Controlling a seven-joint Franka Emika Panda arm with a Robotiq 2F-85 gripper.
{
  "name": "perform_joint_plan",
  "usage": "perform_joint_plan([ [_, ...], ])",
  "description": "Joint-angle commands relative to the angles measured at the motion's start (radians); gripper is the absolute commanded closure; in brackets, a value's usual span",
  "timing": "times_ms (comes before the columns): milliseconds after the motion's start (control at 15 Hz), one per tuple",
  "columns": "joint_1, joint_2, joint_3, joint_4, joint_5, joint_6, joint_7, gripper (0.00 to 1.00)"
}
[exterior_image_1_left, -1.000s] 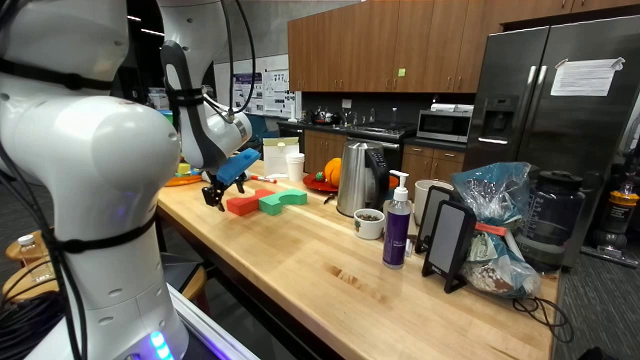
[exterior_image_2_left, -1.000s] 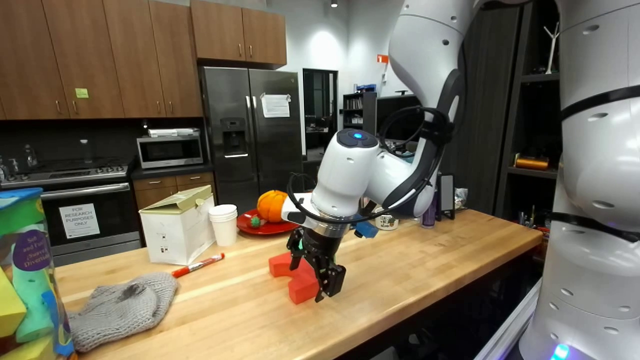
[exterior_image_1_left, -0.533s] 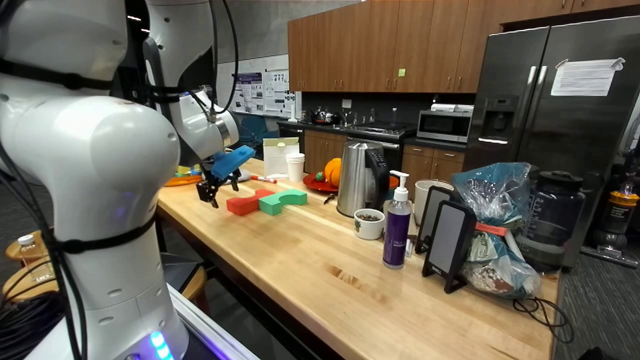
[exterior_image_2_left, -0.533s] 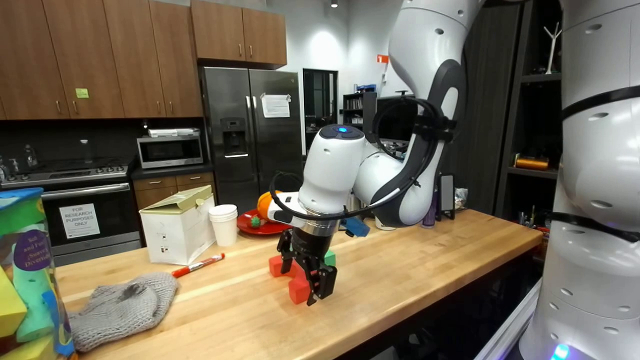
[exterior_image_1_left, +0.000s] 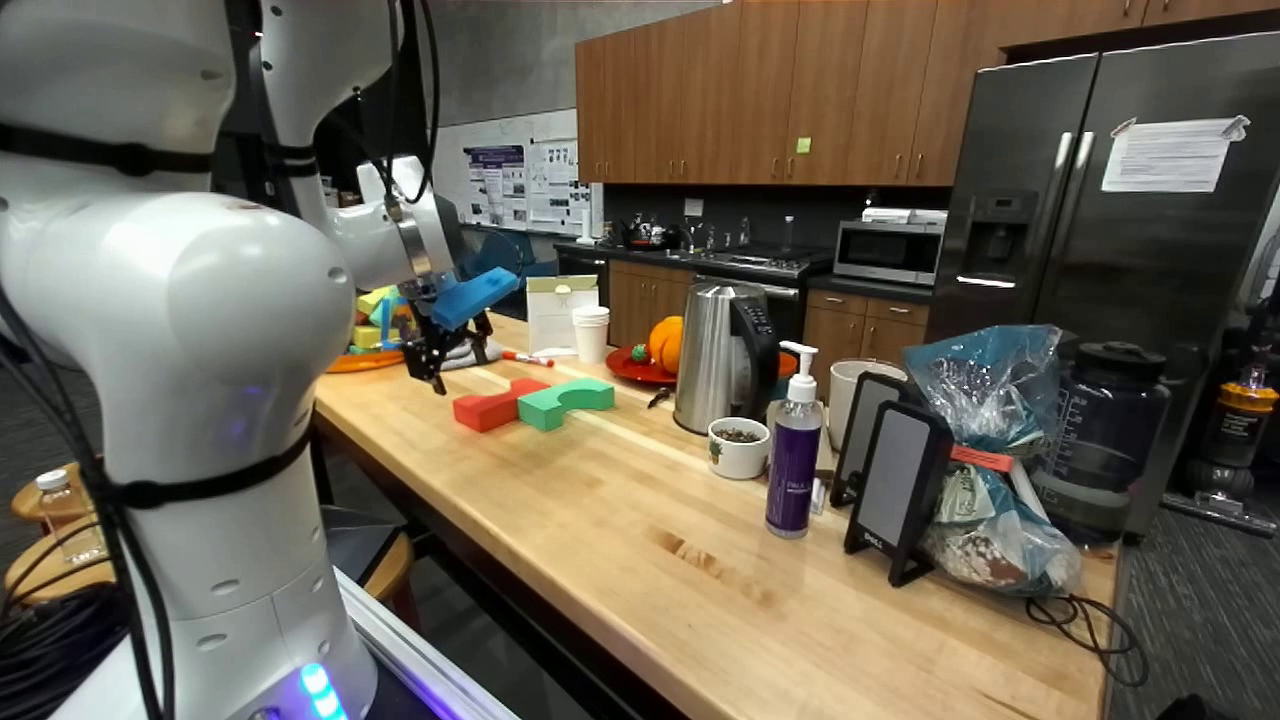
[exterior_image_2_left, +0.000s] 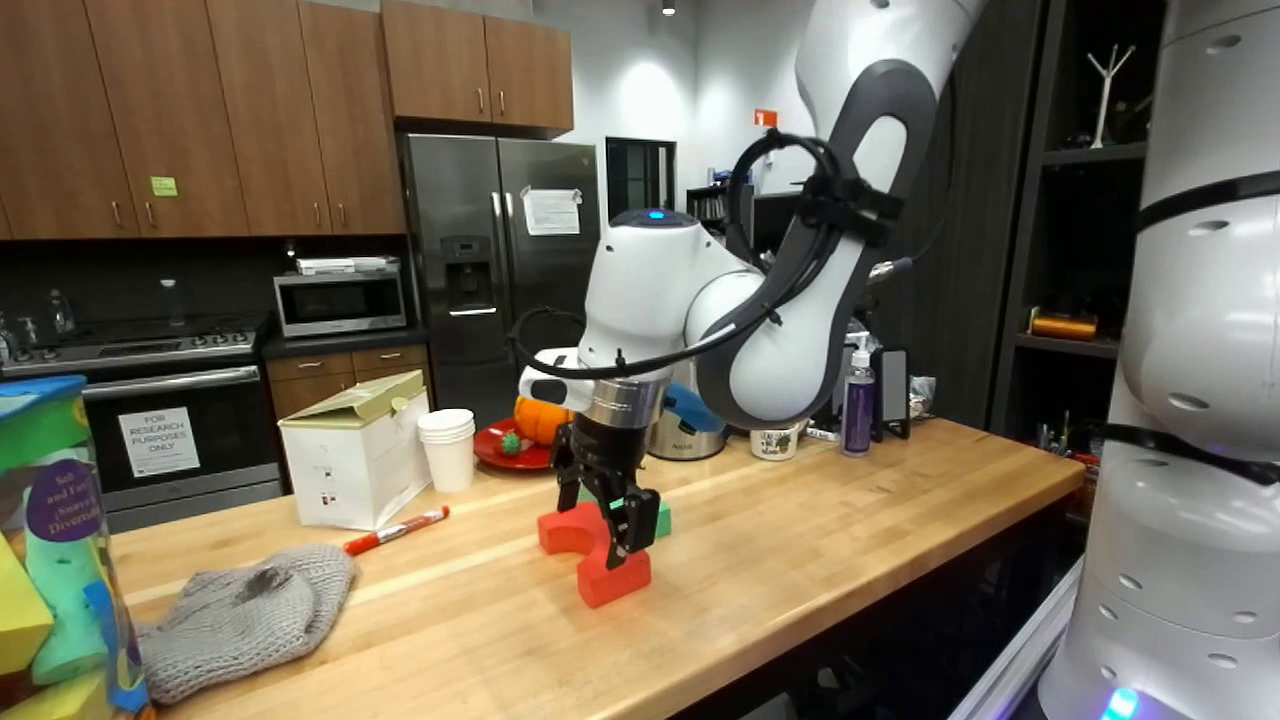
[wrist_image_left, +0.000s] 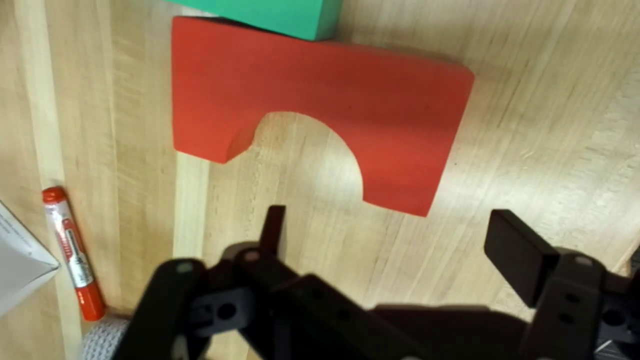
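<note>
The bent arm reaches over the robot-side edge of the desk, its gripper angled downward, jaws wide apart, near the red block, which lies inward from that edge.

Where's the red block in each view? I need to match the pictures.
In an exterior view: red block, left of centre.
In an exterior view: red block, below centre, partly behind the gripper.
Wrist view: red block, upper middle.
Shared landmark in all three: the green block beside it.
</note>
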Motion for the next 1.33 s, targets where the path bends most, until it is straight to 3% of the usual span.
perform_joint_plan([
  [0, -0.016, -0.071, -0.002, 0.006, 0.148, -0.072, -0.144, 0.0],
  [400, -0.019, -0.077, -0.043, 0.037, 0.321, -0.131, -0.329, 0.0],
  [667, -0.005, -0.058, -0.053, 0.038, 0.5, -0.148, -0.497, 0.0],
  [733, 0.022, -0.052, -0.083, 0.037, 0.422, -0.126, -0.411, 0.0],
  [1067, 0.024, -0.049, -0.082, 0.037, 0.471, -0.133, -0.463, 0.0],
  [1267, 0.022, -0.041, -0.101, 0.038, 0.408, -0.121, -0.406, 0.0],
])
